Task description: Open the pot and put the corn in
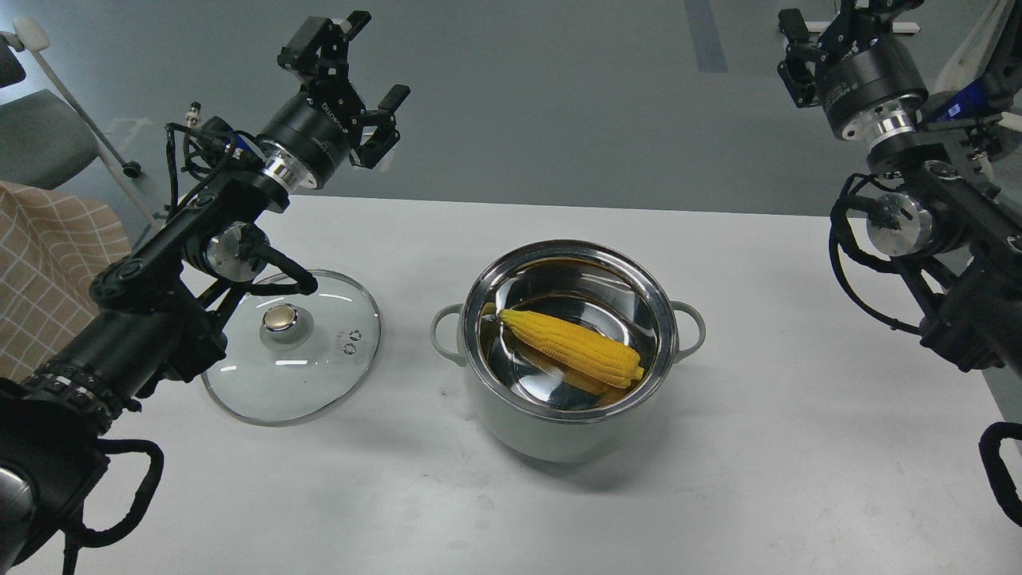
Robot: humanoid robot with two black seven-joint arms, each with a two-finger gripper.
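Note:
The pale grey-green pot (pixel 551 435) stands open in the middle of the white table, its steel inside showing. The yellow corn (pixel 573 347) lies slantwise on the pot's bottom. The glass lid (pixel 319 375) with its metal knob (pixel 280 318) lies flat on the table to the left of the pot. My left gripper (pixel 359 80) is open and empty, raised beyond the table's far edge, above and behind the lid. My right gripper (pixel 834 28) is raised at the top right, far from the pot. Its fingers stand apart and hold nothing; its tips are partly cut off by the frame.
The white table (pixel 798 447) reaches from the near edge to the grey floor behind. A checked cloth (pixel 48 255) and a grey chair (pixel 36 136) stand off the table's left side. My left forearm hangs over the lid's left rim.

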